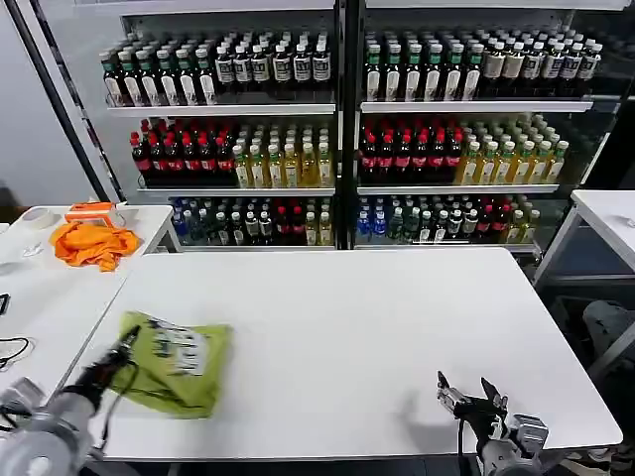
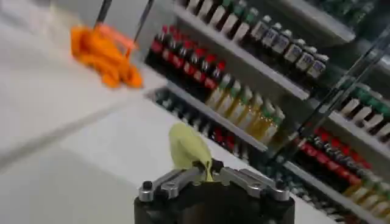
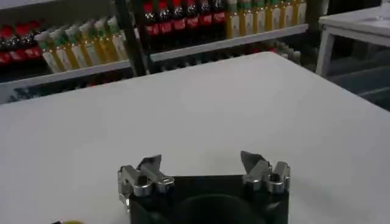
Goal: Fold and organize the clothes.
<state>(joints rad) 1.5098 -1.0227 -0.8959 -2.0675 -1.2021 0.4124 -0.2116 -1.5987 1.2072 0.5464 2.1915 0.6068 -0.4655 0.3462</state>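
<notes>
The clothes, a light yellow-green T-shirt (image 1: 177, 361) folded into a small bundle with a pale print on top, hang from my left gripper over the front left part of the white table (image 1: 357, 327). My left gripper (image 1: 126, 344) is at the bundle's left edge, shut on a pinch of the yellow-green fabric (image 2: 187, 148), which rises between its fingers in the left wrist view (image 2: 206, 172). My right gripper (image 1: 467, 392) stands open over bare table near the front right edge, with nothing between its fingers (image 3: 201, 162).
An orange cloth (image 1: 92, 243) lies on a side table at the far left (image 2: 103, 55). Shelves of bottles (image 1: 337, 139) line the back. Another white table (image 1: 610, 218) stands at the right. Cables (image 1: 12, 347) lie on the left table.
</notes>
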